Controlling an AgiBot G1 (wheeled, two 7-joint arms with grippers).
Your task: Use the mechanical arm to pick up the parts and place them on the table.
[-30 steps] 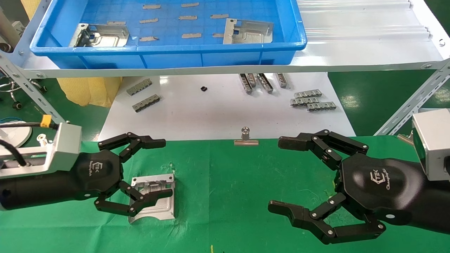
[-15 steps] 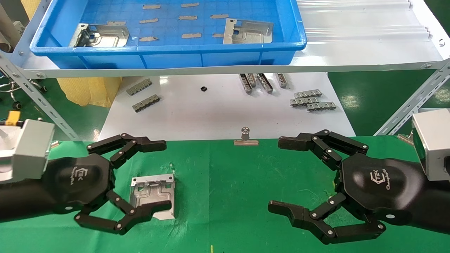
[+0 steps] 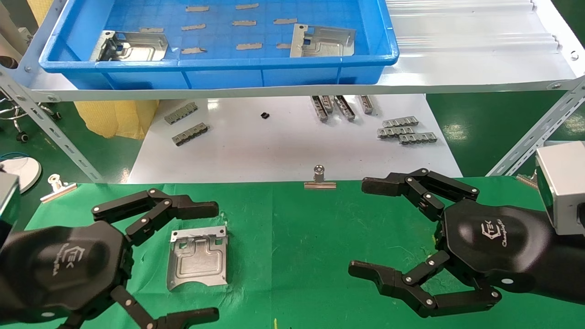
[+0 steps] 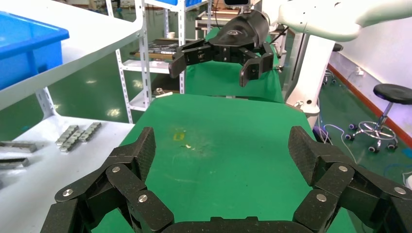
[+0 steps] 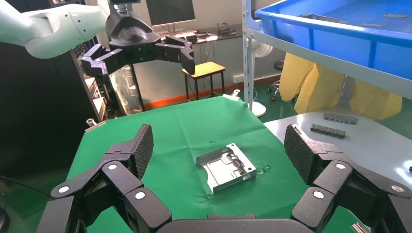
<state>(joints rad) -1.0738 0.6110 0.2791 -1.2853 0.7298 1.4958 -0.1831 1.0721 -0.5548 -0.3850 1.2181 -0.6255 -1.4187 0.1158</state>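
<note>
While one stamped silvery part [image 3: 198, 262] is lying flat on the wrinkled green table [image 3: 292, 256], the left gripper [image 3: 201, 262] is hovering high above the table, glossy black fingers [image 3: 155, 210] spread wide, gripping nothing. The plate is showing embossed channels, small cut-outs and a notched near edge; the right wrist view catches its raised flange [image 5: 226, 166]. The right gripper [image 3: 361, 228] is sitting well apart over bare cloth, jaws also splayed, empty. Two more parts [image 3: 130, 45] [image 3: 322, 42] are resting in the blue plastic tray [image 3: 219, 64] on the shelf above, among thin grey slivers. Grey comb-like strips [image 3: 404, 132] are lying on the glossy white board [image 3: 283, 146] beyond. A silver binder clip [image 3: 320, 180] is pinching the cloth's far edge. Nothing is blocking the plate.
</note>
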